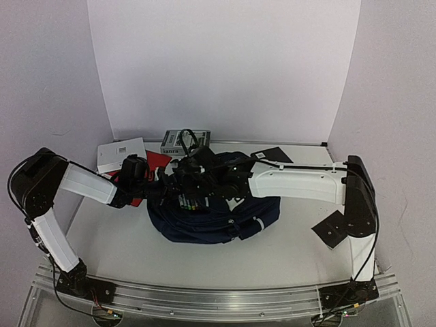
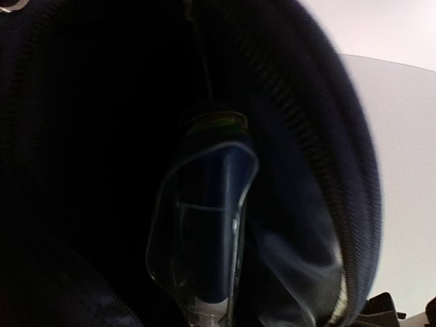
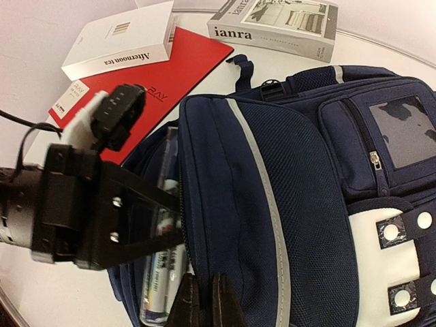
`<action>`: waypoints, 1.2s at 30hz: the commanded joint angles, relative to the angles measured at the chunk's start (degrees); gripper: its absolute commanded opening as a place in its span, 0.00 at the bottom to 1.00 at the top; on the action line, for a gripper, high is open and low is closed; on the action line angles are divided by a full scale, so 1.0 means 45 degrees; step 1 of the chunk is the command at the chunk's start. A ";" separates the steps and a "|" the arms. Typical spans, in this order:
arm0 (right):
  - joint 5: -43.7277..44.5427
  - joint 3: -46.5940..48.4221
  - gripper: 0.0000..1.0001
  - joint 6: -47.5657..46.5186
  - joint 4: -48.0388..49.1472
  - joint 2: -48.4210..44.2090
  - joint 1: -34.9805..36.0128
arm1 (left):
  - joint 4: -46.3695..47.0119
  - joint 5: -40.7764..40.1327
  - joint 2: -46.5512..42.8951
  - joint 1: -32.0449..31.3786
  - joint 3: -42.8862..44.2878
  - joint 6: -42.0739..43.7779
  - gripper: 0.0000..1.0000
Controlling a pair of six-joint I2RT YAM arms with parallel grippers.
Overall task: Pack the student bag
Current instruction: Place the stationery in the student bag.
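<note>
The student bag (image 1: 211,218) lies in the middle of the table, navy with a pale stripe, its white buckle flap showing in the right wrist view (image 3: 272,204). My left gripper (image 1: 172,189) reaches into the bag's open side (image 3: 167,218), open at a clear pack of markers (image 3: 160,272). The left wrist view looks into the dark interior, with the clear pack (image 2: 204,231) ahead and the zipper rim (image 2: 340,170) to the right; its own fingers do not show there. My right gripper (image 1: 197,178) is shut on the bag's zipper edge (image 3: 202,300), holding the opening apart.
Behind the bag lie a white book (image 1: 120,155) titled "Afternoon tea" (image 3: 119,41), a red folder (image 1: 158,161) (image 3: 177,68) and a grey book (image 1: 184,142) titled "ianra" (image 3: 276,24). A black card (image 1: 271,154) lies back right. A black square (image 1: 334,228) sits by the right arm.
</note>
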 commanded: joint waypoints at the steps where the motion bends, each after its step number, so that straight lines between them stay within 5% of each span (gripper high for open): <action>1: 0.0589 -0.0361 0.00 0.0477 0.1140 -0.1462 0.0129 | 0.1476 -0.0301 0.0768 -0.0786 0.1103 -0.0196 0.06; 4: 0.0754 -0.0833 0.00 0.0522 0.1139 -0.1683 0.0135 | 0.0615 -0.0468 0.0428 -0.0831 0.1143 0.0482 0.25; 11: 0.0719 -0.2124 0.00 0.0211 0.1125 -0.2335 0.0140 | -0.5967 -0.2755 -0.2737 -0.0798 0.1917 0.3916 0.68; 17: 0.0536 -0.4058 0.00 -0.0213 0.1116 -0.3343 0.0131 | -0.9944 -0.4883 -0.4722 -0.0454 0.1886 0.4951 0.79; 25: 0.0371 -0.7020 0.01 0.0219 0.0457 -0.5311 0.0129 | -0.8593 -0.3623 -0.4382 0.0310 0.1724 0.5127 0.84; 27: 0.0288 -0.7707 0.12 0.0391 0.0310 -0.5731 0.0132 | -0.7915 -0.2905 -0.3922 0.0440 0.1778 0.5094 0.84; 31: 0.0097 -0.8200 0.58 0.0753 -0.0010 -0.6138 0.0132 | -0.7015 -0.1671 -0.2963 0.0496 0.1930 0.5116 0.84; 36: 0.0412 -0.6552 0.85 0.0497 -0.0217 -0.5321 0.0113 | -0.6347 -0.1143 -0.2226 0.0487 0.1777 0.5120 0.83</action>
